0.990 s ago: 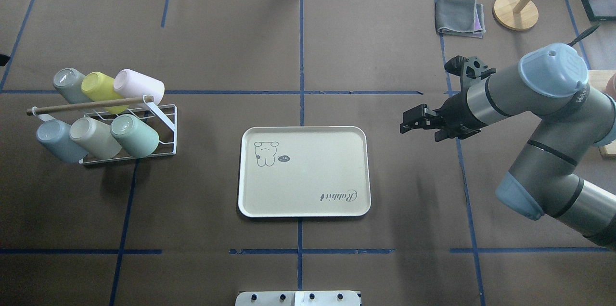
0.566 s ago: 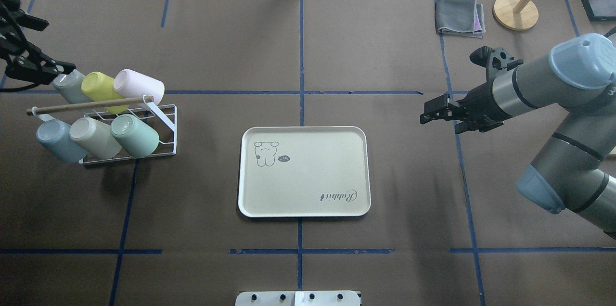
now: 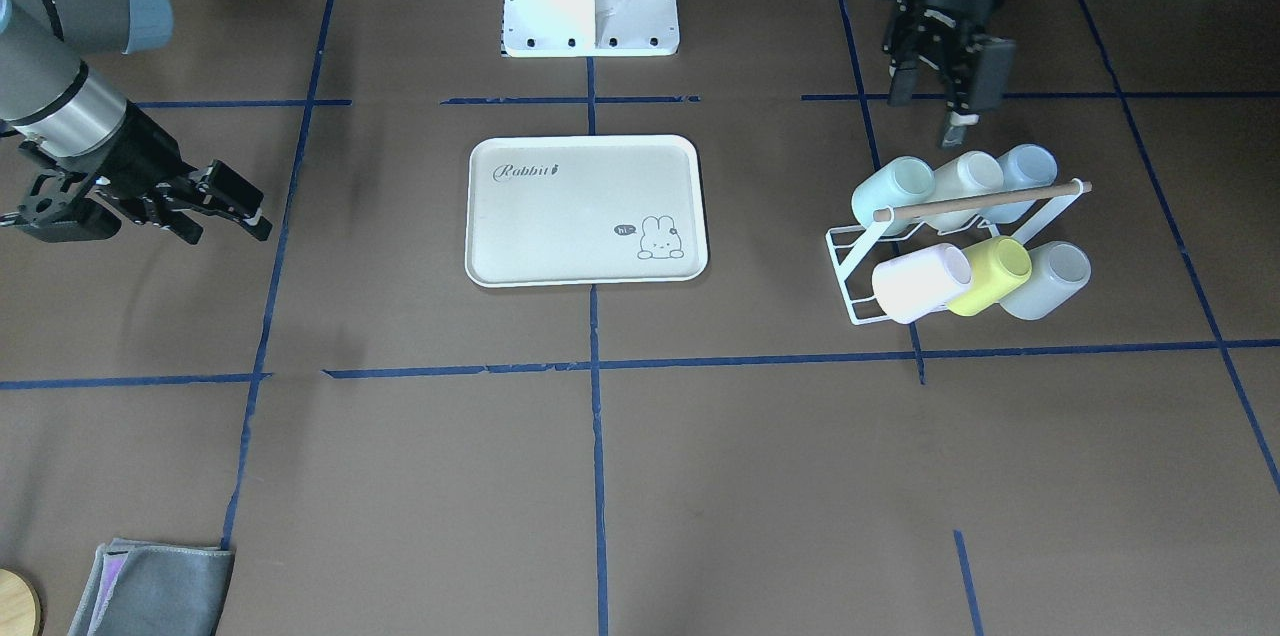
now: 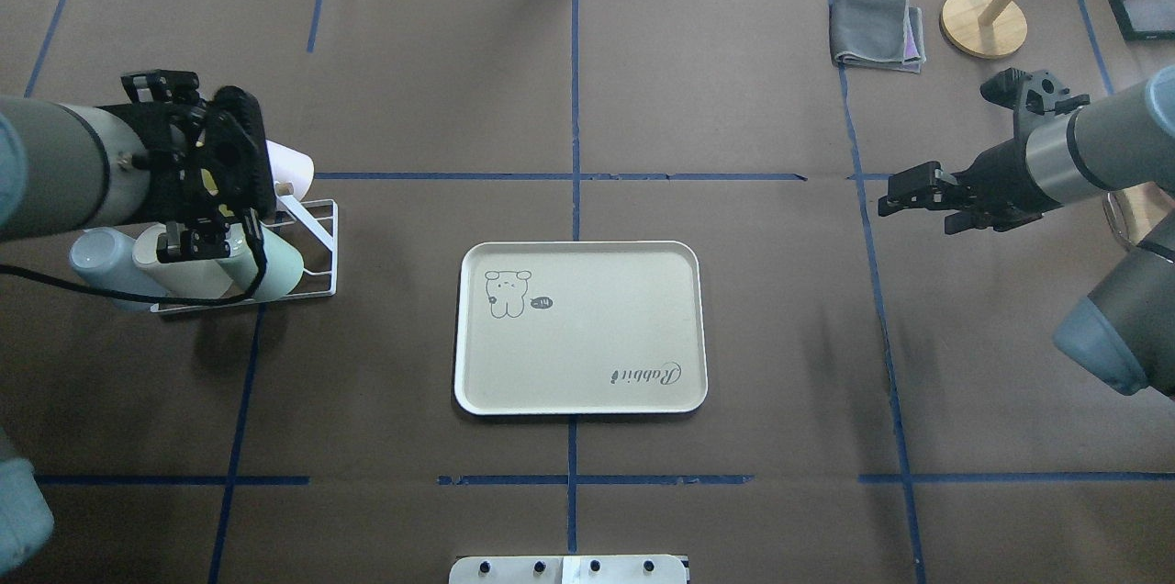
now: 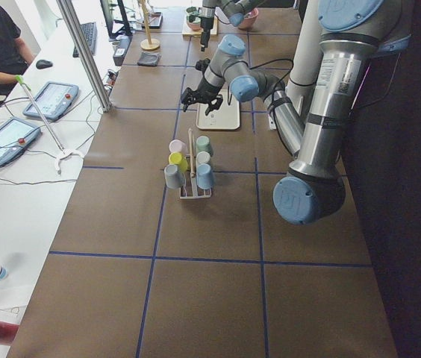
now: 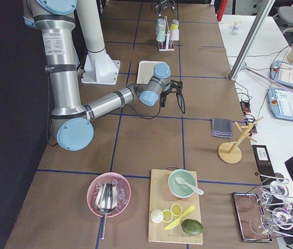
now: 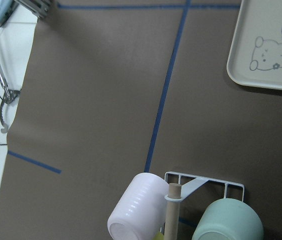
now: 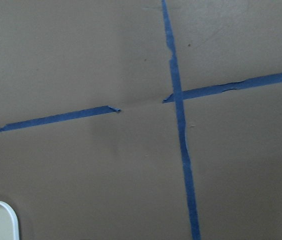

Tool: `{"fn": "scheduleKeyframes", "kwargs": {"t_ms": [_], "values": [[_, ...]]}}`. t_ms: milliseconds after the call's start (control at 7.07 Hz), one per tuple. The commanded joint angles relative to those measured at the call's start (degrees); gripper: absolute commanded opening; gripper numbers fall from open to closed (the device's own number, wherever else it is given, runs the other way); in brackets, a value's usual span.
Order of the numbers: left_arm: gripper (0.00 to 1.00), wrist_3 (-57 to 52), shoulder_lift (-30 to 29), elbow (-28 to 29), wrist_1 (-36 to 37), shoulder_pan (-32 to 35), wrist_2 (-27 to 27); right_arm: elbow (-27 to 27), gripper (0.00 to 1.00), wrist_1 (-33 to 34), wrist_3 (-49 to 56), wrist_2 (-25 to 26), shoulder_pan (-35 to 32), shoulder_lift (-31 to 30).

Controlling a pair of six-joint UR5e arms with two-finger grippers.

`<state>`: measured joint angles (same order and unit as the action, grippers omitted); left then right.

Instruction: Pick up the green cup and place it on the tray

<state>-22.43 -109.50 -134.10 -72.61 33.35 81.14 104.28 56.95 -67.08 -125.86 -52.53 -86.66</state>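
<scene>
The left gripper (image 3: 930,106), jaws spread, hovers over the white wire rack (image 3: 841,278), where the small mint-green plastic cup (image 3: 890,193) lies at the end toward the cream rectangular tray (image 3: 560,226). Descending off-centre could knock the neighbouring beige cup (image 3: 965,176).

Left arm, out of overhead view a second ago and only at far-left edge shortly after, now reaches in over rack (image 4: 317,235); left gripper (image 4: 197,242) now hangs, fingers apart, above cups, overlapping front row beside green cup (image 4: 283,267); its wrist now hides grey and yellow back-row cups and part of pink cup (image 4: 296,166) from overhead; right gripper (image 4: 904,196) draws back toward right edge, farther from tray (image 4: 587,354); right elbow now mostly out of frame
</scene>
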Motion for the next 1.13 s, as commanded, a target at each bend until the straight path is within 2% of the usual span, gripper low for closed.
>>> {"fn": "scheduleKeyframes", "kwargs": {"t_ms": [0, 141, 283, 424, 566, 707, 990], "values": [[1.0, -11.0, -4.1, -1.1, 11.3, -9.8, -17.0, -0.3, 1.0, 0.0, 1.3, 0.0, -0.9, -1.5], [1.0, -15.0, -3.9, -0.3, 12.0, -11.1, -21.2, -0.3, 1.0, -0.1, 1.3, 0.0, -1.3, -1.8], [1.0, -15.3, -1.5, 1.4, 14.8, -15.1, -28.6, 0.1, 1.0, -0.3, 1.3, -0.1, -2.2, -2.7], [1.0, -15.7, -1.3, 2.6, 18.1, -16.9, -32.5, 0.1, 1.0, -0.3, 1.6, -0.1, -2.7, -3.1], [1.0, -17.0, -1.2, 4.2, 19.4, -18.3, -35.3, 0.2, 1.0, -0.4, 1.6, -0.1, -3.1, -3.8], [1.0, -17.1, -1.9, 9.8, 19.4, -19.1, -36.7, 0.7, 1.0, -0.5, 1.6, -0.1, -4.1, -5.3], [1.0, -17.2, -1.3, 13.9, 22.3, -21.0, -41.4, 1.9, 1.0, -0.5, 1.6, 0.0, -4.1, -6.5]]}}
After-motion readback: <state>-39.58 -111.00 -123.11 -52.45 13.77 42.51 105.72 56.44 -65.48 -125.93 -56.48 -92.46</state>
